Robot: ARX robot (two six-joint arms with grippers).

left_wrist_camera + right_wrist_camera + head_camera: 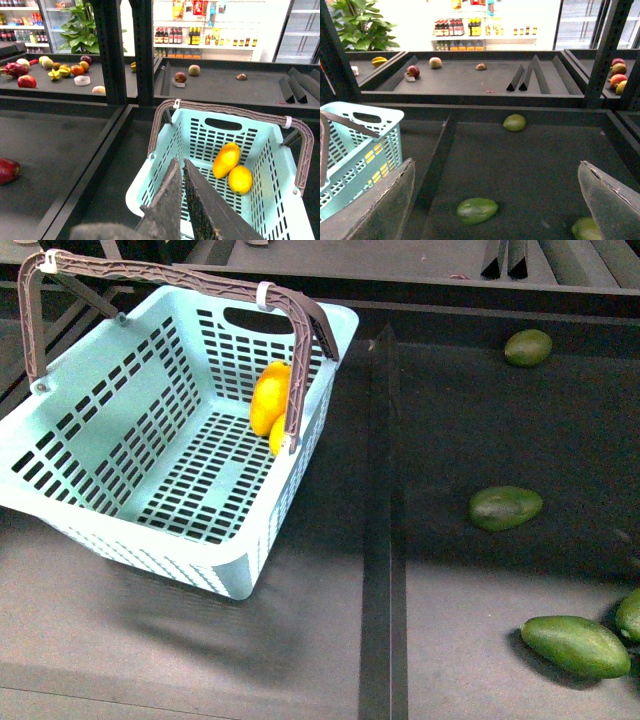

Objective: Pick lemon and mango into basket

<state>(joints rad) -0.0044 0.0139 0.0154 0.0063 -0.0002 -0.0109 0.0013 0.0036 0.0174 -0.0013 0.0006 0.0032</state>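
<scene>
The mango (268,397) leans against the far right wall inside the basket (120,455), in the upper middle of the front view, with the lemon (278,436) touching it just below; the brown swing handle (300,360) crosses in front of both, so most of the lemon is hidden there. The left wrist view shows them plainly, the mango (226,160) lying slanted on the slotted floor and the lemon (240,179) against its lower end, the basket (165,165) cut off at the lower right edge. The left pincer (181,167) hangs above the basket's near rim with its jaws pressed together, or very nearly so, a thin slit showing between them. The right pincer (495,180) is spread wide and holds nothing, its fingers (385,205) cut off by the lower frame edge. Green oval fruits (505,507) lie scattered on the dark table (460,620) at the right of the front view, one at the right edge partly out of frame.
</scene>
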